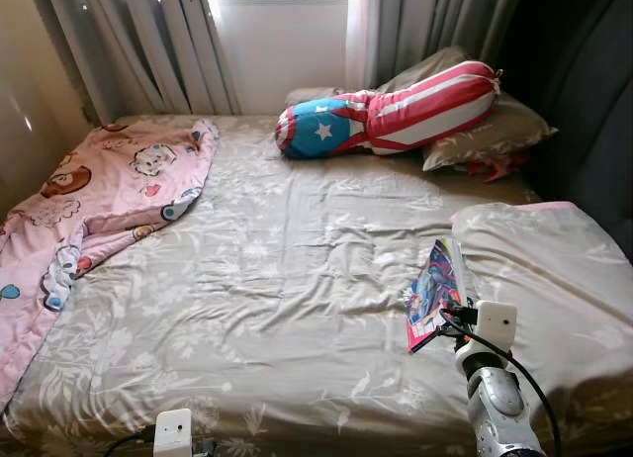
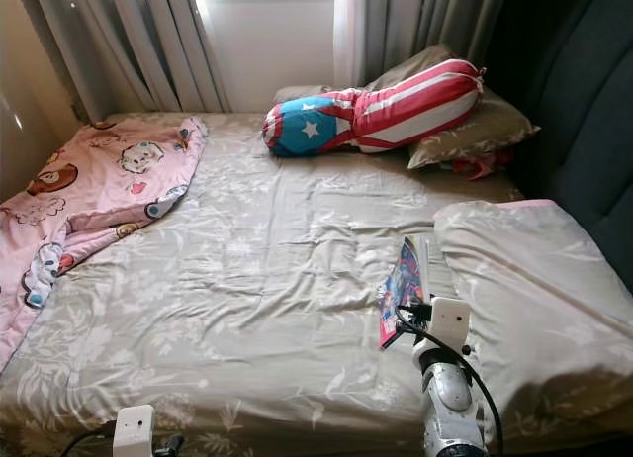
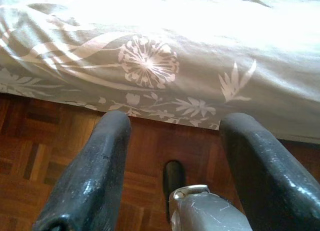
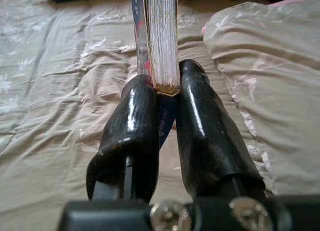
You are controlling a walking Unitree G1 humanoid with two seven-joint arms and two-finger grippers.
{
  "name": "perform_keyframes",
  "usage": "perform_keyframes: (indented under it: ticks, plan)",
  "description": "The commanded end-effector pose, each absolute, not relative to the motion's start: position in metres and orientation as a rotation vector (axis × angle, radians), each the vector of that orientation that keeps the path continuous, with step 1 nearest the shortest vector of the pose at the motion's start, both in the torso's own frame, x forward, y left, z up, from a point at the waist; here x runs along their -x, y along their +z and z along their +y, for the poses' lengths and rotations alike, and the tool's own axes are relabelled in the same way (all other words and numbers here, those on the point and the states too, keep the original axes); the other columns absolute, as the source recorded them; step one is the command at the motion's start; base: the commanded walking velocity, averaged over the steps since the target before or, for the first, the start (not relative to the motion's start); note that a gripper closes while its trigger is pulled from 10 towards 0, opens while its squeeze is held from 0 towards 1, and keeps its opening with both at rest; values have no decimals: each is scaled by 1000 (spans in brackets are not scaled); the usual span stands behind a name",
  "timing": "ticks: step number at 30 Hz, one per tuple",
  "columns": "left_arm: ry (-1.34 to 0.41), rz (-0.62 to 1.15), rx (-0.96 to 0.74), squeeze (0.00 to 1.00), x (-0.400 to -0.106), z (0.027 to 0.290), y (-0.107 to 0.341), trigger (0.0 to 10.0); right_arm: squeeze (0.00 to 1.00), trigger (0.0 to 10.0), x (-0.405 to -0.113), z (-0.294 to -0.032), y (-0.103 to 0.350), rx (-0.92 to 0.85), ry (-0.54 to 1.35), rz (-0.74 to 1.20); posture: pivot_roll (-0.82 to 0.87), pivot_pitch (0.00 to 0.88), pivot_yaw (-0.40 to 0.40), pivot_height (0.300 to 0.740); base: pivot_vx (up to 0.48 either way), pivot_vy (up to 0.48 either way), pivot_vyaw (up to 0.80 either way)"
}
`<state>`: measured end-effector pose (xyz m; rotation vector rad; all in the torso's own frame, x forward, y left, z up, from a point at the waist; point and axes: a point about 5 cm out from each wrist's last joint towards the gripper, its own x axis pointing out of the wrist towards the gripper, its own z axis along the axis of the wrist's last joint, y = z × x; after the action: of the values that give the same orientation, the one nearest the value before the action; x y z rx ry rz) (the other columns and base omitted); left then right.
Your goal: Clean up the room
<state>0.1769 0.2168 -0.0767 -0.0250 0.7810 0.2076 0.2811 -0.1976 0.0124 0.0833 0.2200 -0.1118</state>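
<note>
Grey floral bedding (image 1: 277,279) spreads ahead of the right gripper (image 4: 161,86), whose arm reaches forward over the bed's near edge, fingers pinching a book (image 1: 433,291) by its covers. Just beyond its right lies a pillow (image 1: 554,269); far ahead, a striped bolster (image 1: 396,111). Left gripper (image 3: 172,136) hangs spread above wooden floor (image 3: 50,141).

The pink blanket (image 1: 79,220) runs off the head view's left edge. The book (image 4: 160,36) is cut by the wrist view's top; its cover title is unreadable. Something red, perhaps fabric, peeks from under the pillow (image 1: 490,131).
</note>
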Motion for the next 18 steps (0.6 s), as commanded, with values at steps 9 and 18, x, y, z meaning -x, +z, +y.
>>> perform_keyframes:
  ticks: [9,18]
  plan:
    - [224,800,26,0,-173,224,-78,10000,0,10000,-288,-193,18,-78,-101,200,-76,0,-2,729,253,0,0]
    - [230,793,16,0,-174,225,-77,10000,0,10000,-285,-193,15,-80,-108,204,-71,0,-2,729,0,0,0]
